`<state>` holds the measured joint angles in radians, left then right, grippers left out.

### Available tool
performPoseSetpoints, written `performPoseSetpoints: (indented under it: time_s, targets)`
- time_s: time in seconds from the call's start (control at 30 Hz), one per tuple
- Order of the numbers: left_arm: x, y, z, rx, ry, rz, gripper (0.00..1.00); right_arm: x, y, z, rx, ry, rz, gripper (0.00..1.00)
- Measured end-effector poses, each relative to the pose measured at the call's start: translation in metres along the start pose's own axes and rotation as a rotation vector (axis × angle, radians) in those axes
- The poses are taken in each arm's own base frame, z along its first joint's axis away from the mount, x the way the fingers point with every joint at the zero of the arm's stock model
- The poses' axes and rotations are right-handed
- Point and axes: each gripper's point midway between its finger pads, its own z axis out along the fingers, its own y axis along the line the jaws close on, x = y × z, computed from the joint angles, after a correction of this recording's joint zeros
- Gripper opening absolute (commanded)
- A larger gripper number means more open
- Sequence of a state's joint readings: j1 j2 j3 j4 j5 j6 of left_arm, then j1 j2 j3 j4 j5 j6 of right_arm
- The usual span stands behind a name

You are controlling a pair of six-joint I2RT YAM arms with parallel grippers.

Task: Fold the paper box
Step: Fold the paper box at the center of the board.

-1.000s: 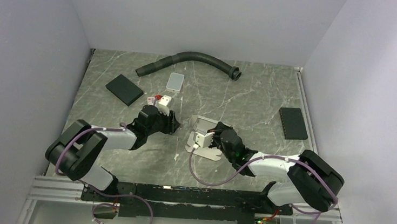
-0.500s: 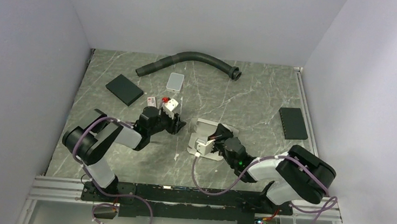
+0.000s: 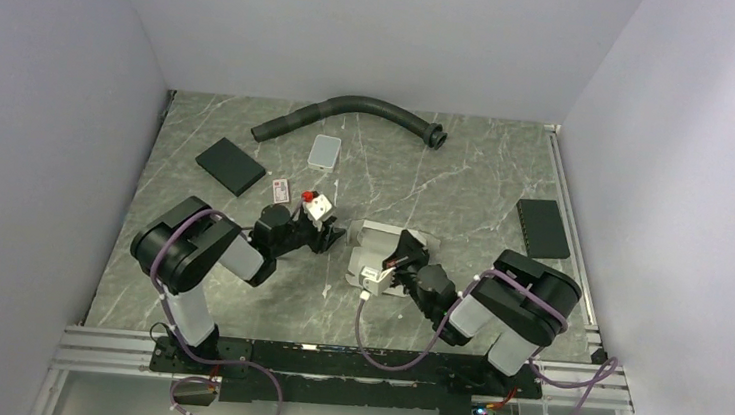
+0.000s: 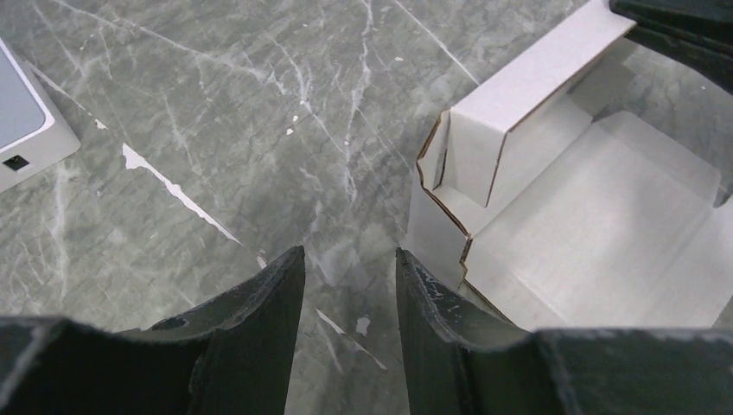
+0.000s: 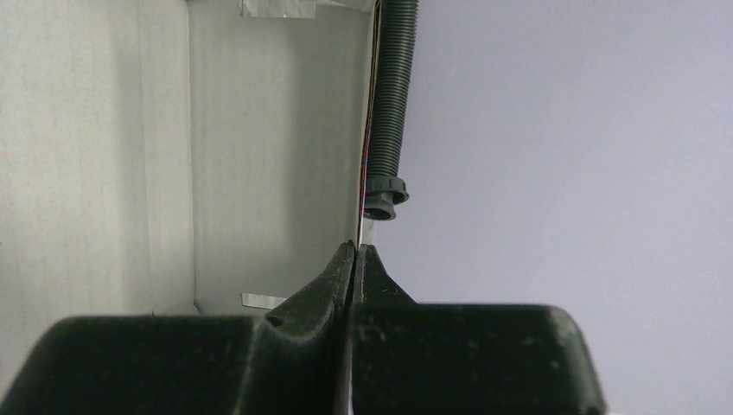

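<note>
R gripper [image 5: 354, 256] is shut tight, tips pinching the thin top edge of a raised wall of the paper box [image 5: 259, 156]. A corrugated hose [image 5: 393, 104] shows beyond it, upper centre of the R wrist view. L gripper [image 4: 350, 259] is approx half open w/ nothing btwn its fingers, hovering low over the marble table [image 4: 216, 130] just beside the box's corner, not touching as far as I can tell. The box sits centre of the top view, btwn the two arms: base panel flat, one side wall w/ its end tab folded up, other flaps lying out. Step in hand, I'd judge: raising the walls while R pins one, so part-way, no closed carton yet. Next move prob calls for L to reach the loose flap just right of its fingertips and lift it w/o shoving the light sheet sideways.
</note>
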<state>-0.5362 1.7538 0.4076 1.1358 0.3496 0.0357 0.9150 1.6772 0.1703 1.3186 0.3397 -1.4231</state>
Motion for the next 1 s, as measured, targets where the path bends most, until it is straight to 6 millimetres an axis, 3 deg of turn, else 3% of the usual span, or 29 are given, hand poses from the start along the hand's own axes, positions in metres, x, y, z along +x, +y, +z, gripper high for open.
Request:
performPoseSetpoints:
  time_s: [0.63, 1.0]
  targets:
    - [-0.007, -0.030, 0.000, 0.156, -0.055, 0.059, 0.48, -0.003, -0.002, -0.001, 0.006, -0.011, 0.009, 0.00]
    - [-0.011, -0.034, 0.007, 0.182, -0.059, 0.083, 0.50, -0.005, 0.000, -0.001, -0.001, -0.015, 0.012, 0.00]
